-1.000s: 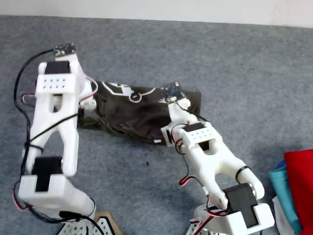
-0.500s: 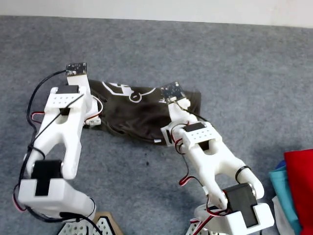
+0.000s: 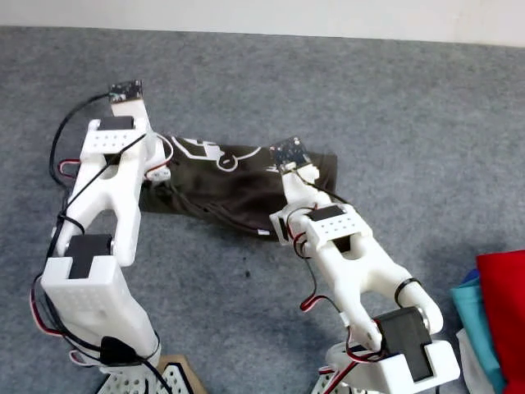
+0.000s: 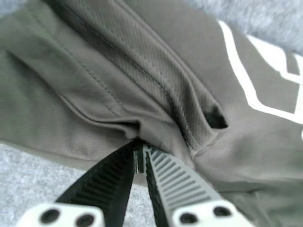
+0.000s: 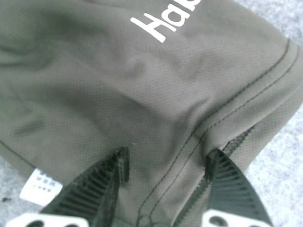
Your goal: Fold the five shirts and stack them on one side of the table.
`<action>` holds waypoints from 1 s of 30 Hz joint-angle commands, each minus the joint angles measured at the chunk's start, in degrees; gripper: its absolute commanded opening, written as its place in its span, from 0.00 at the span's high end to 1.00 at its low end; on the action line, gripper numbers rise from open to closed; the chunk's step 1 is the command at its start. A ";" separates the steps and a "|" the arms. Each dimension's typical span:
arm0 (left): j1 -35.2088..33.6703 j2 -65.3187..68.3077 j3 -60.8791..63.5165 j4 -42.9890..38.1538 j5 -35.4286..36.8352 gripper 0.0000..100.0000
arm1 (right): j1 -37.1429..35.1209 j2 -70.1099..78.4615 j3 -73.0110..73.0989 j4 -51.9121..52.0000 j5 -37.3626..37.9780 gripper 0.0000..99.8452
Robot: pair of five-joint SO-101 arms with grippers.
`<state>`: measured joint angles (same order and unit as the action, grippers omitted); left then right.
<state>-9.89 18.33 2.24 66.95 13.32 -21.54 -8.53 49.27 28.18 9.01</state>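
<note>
Two arms are set over one dark shirt (image 3: 234,185), which lies spread and creased on the grey desk (image 3: 394,107), roughly central and toward the far side.

Left arm (image 3: 111,197): it is raised from its base at the near left corner and extended away from it, and the wrist is bent down over the shirt's left edge. In the left wrist view the jaws are pressed together, and a fold at the shirt's (image 4: 94,94) edge is pinched between their tips. Ridges of cloth are gathered toward that grip. A white print (image 4: 246,90) is noted on the cloth beyond.

Right arm (image 3: 353,263): it is angled from its base at the near right toward the shirt's right half, and the wrist is folded down over the near hem. In the right wrist view the jaws are spread wide. One tip is placed on either side of a stitched seam of the shirt (image 5: 118,85), and nothing is gripped between them. A white label (image 5: 40,183) is seen at the hem just beside one tip, with grey desk surface past it.

A pile (image 3: 492,312) of cloth is recorded at the desk's right edge, well apart from the dark shirt. A red piece (image 3: 502,300) lies over a teal piece (image 3: 473,316).
</note>
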 commanded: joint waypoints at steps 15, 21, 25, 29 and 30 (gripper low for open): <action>-0.40 -0.04 -4.44 -10.64 2.99 0.99 | -0.48 -2.95 -0.22 -0.84 0.70 0.74; 0.92 1.01 -4.79 -10.99 2.64 0.99 | -0.48 -2.95 -0.22 -0.84 0.70 0.74; 0.84 2.77 -7.25 -10.64 2.64 0.99 | -0.40 -2.95 -0.22 -0.84 0.70 0.74; 0.84 2.95 -7.96 -5.63 2.64 0.99 | -0.22 -2.95 -0.31 -0.84 0.70 0.74; 0.92 2.95 -7.96 -3.52 2.64 0.99 | -0.04 -3.03 -0.40 -0.84 0.70 0.74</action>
<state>-9.89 21.76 -3.21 59.03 15.87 -21.54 -8.53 49.27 28.18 9.01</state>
